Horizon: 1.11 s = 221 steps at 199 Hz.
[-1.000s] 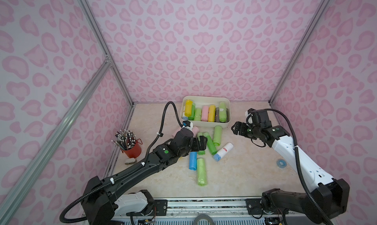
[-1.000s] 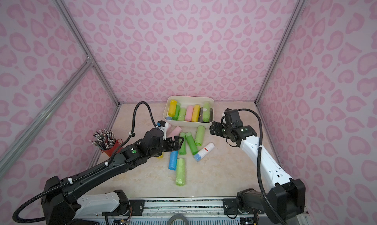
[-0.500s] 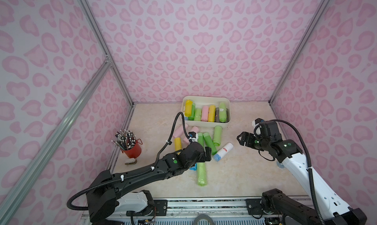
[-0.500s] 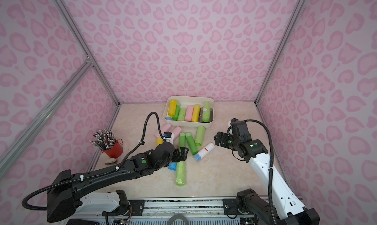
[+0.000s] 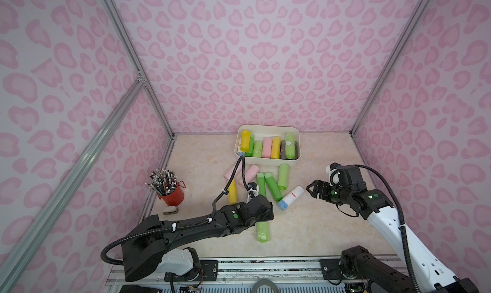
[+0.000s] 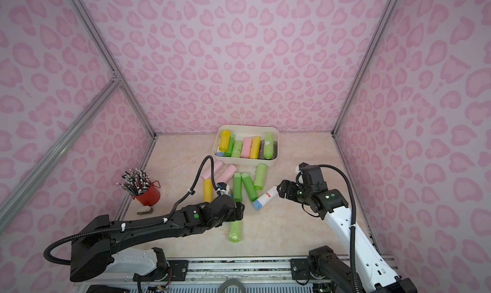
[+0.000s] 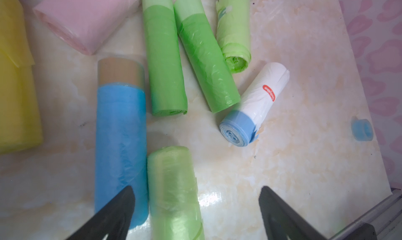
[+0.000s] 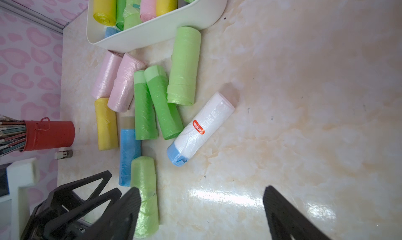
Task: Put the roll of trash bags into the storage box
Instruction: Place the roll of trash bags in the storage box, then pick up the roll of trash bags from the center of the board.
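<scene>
Several trash bag rolls lie loose in front of the cream-white storage box (image 5: 267, 161) (image 6: 245, 161) (image 8: 174, 25), which holds several more. My left gripper (image 5: 265, 217) (image 6: 239, 212) (image 7: 196, 187) is open, low over the front light green roll (image 5: 263, 232) (image 6: 236, 232) (image 7: 174, 195) (image 8: 144, 184). That roll lies between the jaws, close to one finger. That finger overlaps the blue roll (image 7: 120, 141) (image 8: 128, 149) beside it. My right gripper (image 5: 314, 189) (image 6: 283, 189) (image 8: 201, 188) is open and empty, above bare table to the right of the white roll with a blue end (image 5: 291, 197) (image 7: 258, 101).
A red cup of pencils (image 5: 172, 194) (image 8: 49, 135) stands at the left, with a small stapler-like object (image 5: 170, 211) beside it. Green, pink and yellow rolls (image 5: 272, 186) crowd the middle. A small blue ring (image 7: 362, 130) lies near the right wall.
My left gripper has drawn back from the middle of the pile to the front light green roll. My right arm has pulled away from the box, toward the front right.
</scene>
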Available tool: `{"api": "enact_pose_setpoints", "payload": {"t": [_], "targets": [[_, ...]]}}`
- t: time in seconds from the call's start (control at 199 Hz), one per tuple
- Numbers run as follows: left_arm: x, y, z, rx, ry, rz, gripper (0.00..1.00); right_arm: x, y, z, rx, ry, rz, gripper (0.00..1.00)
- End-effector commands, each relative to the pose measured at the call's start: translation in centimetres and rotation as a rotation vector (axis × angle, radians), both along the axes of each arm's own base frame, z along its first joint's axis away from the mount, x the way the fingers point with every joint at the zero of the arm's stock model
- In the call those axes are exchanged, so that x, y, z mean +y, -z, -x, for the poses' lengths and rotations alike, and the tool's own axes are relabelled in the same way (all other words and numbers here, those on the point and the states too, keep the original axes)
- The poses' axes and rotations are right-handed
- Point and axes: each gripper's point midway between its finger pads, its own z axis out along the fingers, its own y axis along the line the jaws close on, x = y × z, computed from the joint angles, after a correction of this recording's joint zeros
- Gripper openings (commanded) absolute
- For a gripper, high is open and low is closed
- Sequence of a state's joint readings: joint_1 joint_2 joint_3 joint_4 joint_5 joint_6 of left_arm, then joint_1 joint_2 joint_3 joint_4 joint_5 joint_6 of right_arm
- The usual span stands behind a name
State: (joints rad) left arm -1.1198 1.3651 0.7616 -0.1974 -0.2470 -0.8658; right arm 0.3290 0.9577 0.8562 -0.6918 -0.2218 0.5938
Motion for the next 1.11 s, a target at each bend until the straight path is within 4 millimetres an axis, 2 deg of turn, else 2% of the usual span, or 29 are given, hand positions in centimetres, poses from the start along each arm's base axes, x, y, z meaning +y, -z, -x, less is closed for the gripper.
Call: {"api": "enact_pose_setpoints", "payload": {"t": [0.0,0.237,0.594,0.75,1.007,1.108], "targets": [[0.5,1.2,0.7,0.031,-0.035,-0.041,0.9,0.5,0.2,0.2,0.002,-0.024,-0.022,0.9],[0.4,3.5,1.8,0.086,-0.033,-0.091,0.87,0.4,0.7,0.6,-0.003,-0.023,-0.028,0.9],[-0.1,6.0,1.7,0.125,-0.029,-0.176,0.78,0.7,0.6,0.1,0.005,-0.038,-0.02,0.9],[-0.1,6.7,1.6,0.133,-0.034,-0.204,0.68,0.7,0.5,-0.3,0.006,-0.036,-0.013,0.9],[0.2,8.0,1.6,0.15,-0.039,-0.254,0.59,0.3,0.5,-0.4,-0.001,-0.011,-0.002,0.91],[0.1,8.3,1.5,0.151,-0.031,-0.27,0.5,0.3,0.5,-0.4,0.002,-0.008,-0.003,0.91]]}}
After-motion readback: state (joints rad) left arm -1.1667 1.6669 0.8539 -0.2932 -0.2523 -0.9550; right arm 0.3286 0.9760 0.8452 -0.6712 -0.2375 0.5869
